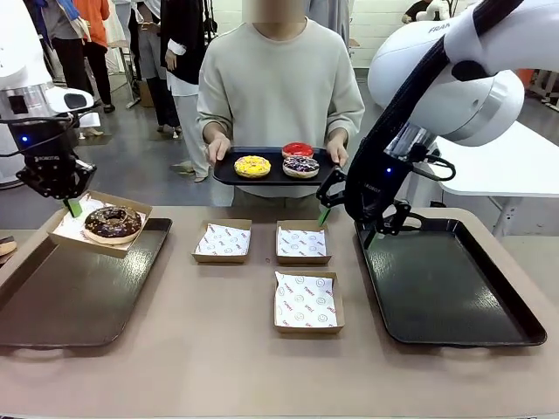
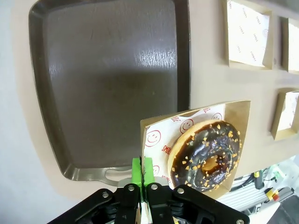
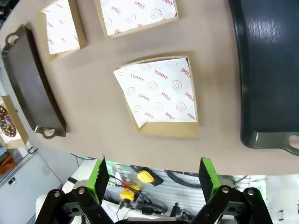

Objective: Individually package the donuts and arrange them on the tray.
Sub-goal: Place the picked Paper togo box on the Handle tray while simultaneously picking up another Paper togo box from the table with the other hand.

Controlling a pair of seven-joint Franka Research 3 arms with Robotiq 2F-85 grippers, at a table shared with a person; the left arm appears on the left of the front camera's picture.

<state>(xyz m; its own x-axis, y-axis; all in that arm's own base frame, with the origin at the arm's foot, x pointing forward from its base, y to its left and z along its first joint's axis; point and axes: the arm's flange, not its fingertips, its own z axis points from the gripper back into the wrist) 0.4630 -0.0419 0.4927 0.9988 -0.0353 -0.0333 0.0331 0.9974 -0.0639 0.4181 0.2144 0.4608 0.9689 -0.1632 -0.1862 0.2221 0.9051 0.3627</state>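
Observation:
A chocolate donut (image 1: 112, 223) with sprinkles lies in a paper-lined cardboard box (image 1: 77, 237). My left gripper (image 1: 72, 206) is shut on the box's far left edge and holds it tilted over the left tray (image 1: 79, 297). In the left wrist view the green pads (image 2: 142, 171) pinch the box (image 2: 236, 114) beside its donut (image 2: 205, 156), above that tray (image 2: 112, 84). A person holds a black serving tray (image 1: 229, 175) carrying a yellow donut (image 1: 251, 166), a red donut (image 1: 298, 149) and a purple donut (image 1: 301, 165). My right gripper (image 1: 345, 216) hangs open and empty near the right tray (image 1: 445, 288). In the right wrist view, that gripper (image 3: 153, 170) is also open.
Three empty lined boxes sit mid-table: a far left one (image 1: 222, 241), a far middle one (image 1: 302, 242) and a near one (image 1: 307, 302). The right wrist view looks down on the near box (image 3: 159, 95), with the right tray (image 3: 271, 70) beside it.

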